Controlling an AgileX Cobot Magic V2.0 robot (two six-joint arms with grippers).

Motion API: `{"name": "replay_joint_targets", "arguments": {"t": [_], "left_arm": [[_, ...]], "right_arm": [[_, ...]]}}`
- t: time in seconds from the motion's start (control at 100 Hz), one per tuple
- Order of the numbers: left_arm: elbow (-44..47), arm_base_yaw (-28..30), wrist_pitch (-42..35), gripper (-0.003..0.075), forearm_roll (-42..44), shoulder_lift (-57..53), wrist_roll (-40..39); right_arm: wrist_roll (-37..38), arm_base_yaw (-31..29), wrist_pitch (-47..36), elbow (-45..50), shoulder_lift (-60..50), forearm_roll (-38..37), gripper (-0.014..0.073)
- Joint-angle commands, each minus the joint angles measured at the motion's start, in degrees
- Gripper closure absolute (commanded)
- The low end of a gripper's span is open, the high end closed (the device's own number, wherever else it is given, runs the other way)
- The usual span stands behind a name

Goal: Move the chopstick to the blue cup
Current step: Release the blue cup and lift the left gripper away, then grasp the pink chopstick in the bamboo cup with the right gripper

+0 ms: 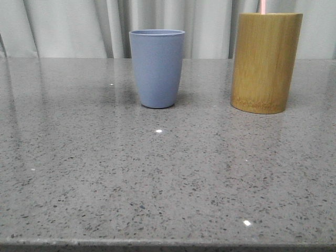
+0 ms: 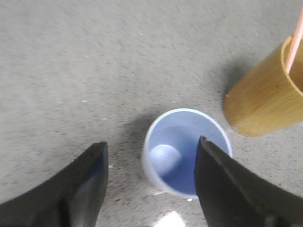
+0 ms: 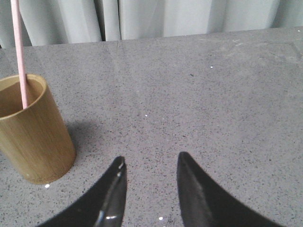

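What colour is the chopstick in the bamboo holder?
Pale pink chopstick; clearest in the right wrist view.

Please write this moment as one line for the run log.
chopstick: standing in bamboo cylinder | blue cup: empty, upright | left gripper: open above cup | right gripper: open, empty | transfer: not started

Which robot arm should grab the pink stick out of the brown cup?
Probably the right. The right gripper is open beside the bamboo cylinder holding the chopstick, while the left gripper hangs open over the blue cup.
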Motion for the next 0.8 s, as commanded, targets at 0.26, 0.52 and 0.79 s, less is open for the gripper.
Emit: {"name": "replay_joint_targets", "arguments": {"t": [0.26,0.52,0.79], "left_arm": [[21.1,-0.1,-12.7,0.0344,15.3,-22.6,-10.9],[35.1,-0.1,-15.4,0.0345,20.7,-36.8,-12.3],[46.4,-0.1,-17.6,0.0345,27.7,-49.8,-19.0]], "right_arm": [[-0.3,4.7,-2.7,-5.8,6.3,-0.3,0.0307],[-0.3,9.0,-2.5,-11.0,13.0,-0.3,0.0199],[-0.3,14.0,-2.4,-19.9,22.1,0.6,0.0188]]}}
